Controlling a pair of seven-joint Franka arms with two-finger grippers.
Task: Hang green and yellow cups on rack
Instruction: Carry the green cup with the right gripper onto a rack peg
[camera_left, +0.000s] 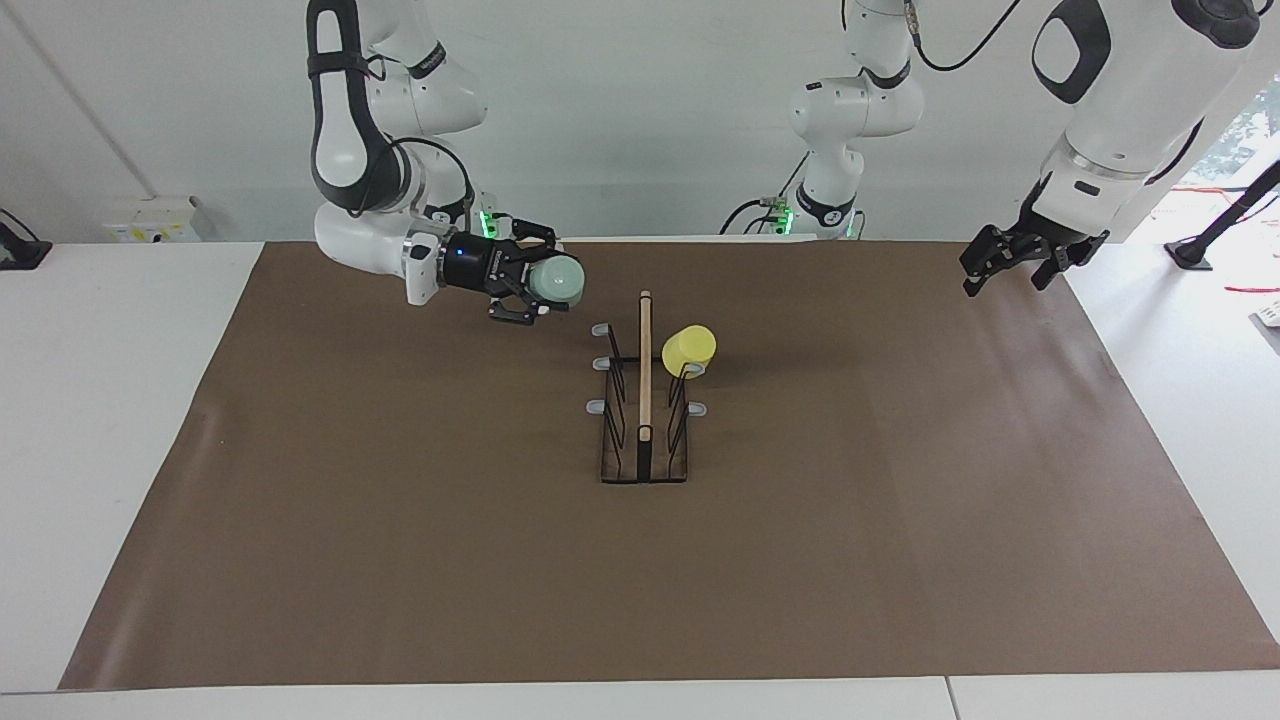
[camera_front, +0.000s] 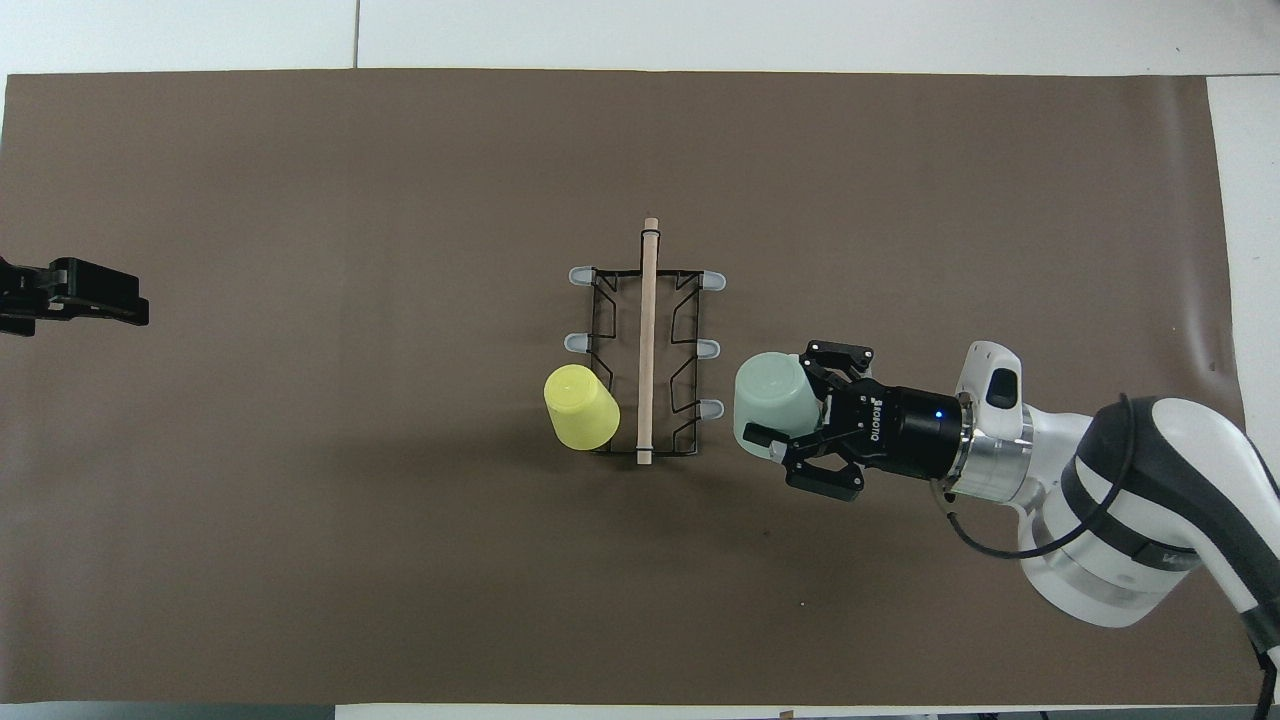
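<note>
Right gripper clamps the pale mint green plastic cup sideways beside the black wire rack. It risks missing the grey-capped prong. Bright yellow plastic cup hangs; left gripper waits, fingers apart.

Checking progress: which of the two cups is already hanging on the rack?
The yellow cup, hung on a rack prong. The green cup is held in the right gripper.

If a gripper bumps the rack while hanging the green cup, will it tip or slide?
The rack probably slides rather than tips: its flat base sits wide on the mat. It looks light, thin wire with a slim wooden bar. The yellow cup on a prong adds little weight, so a bump may shift it.
</note>
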